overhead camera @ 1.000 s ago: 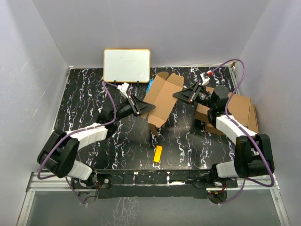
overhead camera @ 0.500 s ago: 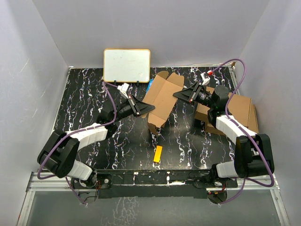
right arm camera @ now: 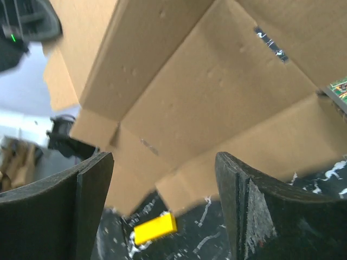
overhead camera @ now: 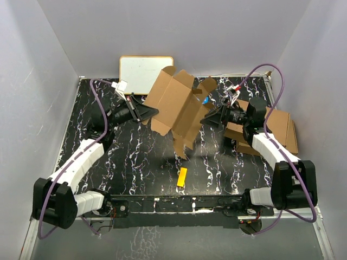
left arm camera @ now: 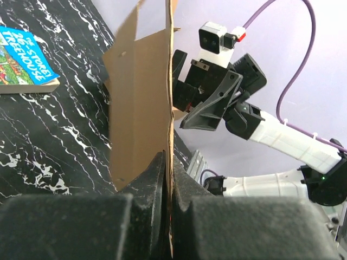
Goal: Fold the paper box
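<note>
The paper box is a brown die-cut sheet with flaps spread, held tilted in the air over the middle of the black marbled table. My left gripper is shut on its left edge. In the left wrist view the cardboard runs edge-on between the closed fingers. My right gripper stands open just beside the box's right side, holding nothing. In the right wrist view the cardboard fills the space above the wide-apart fingers.
A yellow block lies on the table near the front; it also shows under the right gripper. A whiteboard leans at the back. Finished cardboard boxes sit at the right. A blue book lies behind the sheet.
The right gripper has opened and let go of the box. The left arm has swung up and back, raising the sheet further above the table and tilting it higher.
</note>
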`<state>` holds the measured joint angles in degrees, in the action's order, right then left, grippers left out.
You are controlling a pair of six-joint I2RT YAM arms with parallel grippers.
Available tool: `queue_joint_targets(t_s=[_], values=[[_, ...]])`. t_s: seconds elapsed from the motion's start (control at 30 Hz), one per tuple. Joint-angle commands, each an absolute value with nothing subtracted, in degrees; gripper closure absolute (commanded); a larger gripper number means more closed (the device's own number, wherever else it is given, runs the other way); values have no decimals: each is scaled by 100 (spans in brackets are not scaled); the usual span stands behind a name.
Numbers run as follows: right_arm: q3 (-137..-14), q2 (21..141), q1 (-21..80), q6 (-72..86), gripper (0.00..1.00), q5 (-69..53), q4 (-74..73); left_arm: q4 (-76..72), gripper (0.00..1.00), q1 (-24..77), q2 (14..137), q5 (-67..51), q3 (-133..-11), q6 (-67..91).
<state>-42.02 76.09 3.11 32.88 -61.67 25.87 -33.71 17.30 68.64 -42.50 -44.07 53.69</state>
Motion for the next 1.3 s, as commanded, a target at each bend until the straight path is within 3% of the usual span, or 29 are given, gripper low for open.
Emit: queue_joint_targets(t_s=[0.0, 0.13, 0.27, 0.47, 0.63, 1.13, 1.27], values=[[-4657, 7237, 92, 1036, 18, -7212, 1730, -1437, 100, 1577, 6452, -4964, -5154, 4261], [-4797, 7097, 48, -459, 13, -7451, 708, -83, 100, 1531, 6467, -5041, -5633, 3357], [-4758, 7037, 44, -1430, 1, -7430, 239, 639, 100, 1503, 6586, -5131, -5902, 2843], [-4843, 7021, 44, -2319, 1, -7144, -115, 1027, 100, 1501, 6742, -5296, -6173, 2464], [-5539, 7120, 40, -3420, 1, -6971, -1403, 1601, 100, 1469, 6916, -5256, -6465, 1899], [-5855, 8319, 402, -4098, 1, -6165, -1067, 2024, 100, 1442, 7342, -5277, -6756, 986], [-5884, 8585, 426, -4160, 7, -6007, -940, 2061, 100, 1402, 7430, -5323, -6759, 908]])
